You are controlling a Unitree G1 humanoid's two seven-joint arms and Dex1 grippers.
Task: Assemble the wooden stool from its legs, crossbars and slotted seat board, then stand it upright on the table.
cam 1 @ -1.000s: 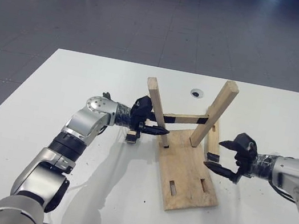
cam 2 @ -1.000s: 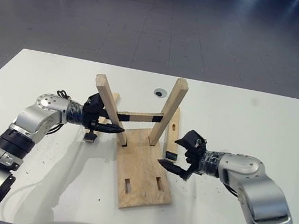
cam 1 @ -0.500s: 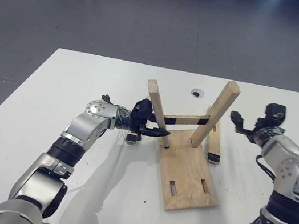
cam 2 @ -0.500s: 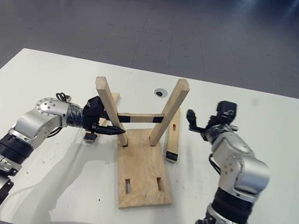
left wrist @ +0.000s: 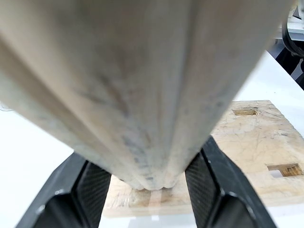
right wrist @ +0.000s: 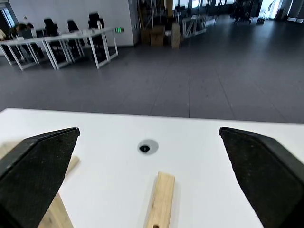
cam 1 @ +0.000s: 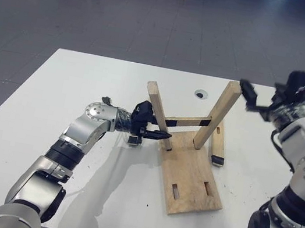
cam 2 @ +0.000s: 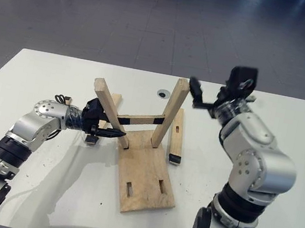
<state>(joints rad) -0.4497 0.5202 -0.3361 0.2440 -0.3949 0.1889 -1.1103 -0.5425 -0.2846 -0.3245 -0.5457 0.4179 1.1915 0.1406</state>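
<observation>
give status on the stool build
Left hand shut on left leg. Right hand open, high by top of right leg. Seat board flat, two slots empty, loose piece alongside.

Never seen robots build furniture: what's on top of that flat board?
A left leg and right leg joined by a crossbar stand at the seat board's far end; two near slots are open. Slots beneath the legs are covered.

Seat board (cam 1: 191, 177) flat on the table (cam 1: 36, 105); left leg (cam 1: 157, 113) and right leg (cam 1: 217, 116) (crossbar (cam 1: 189, 120) between) stand at its far end.

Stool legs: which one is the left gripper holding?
The upright leg on the robot's left; the left gripper clamps it near the seat board.
</observation>
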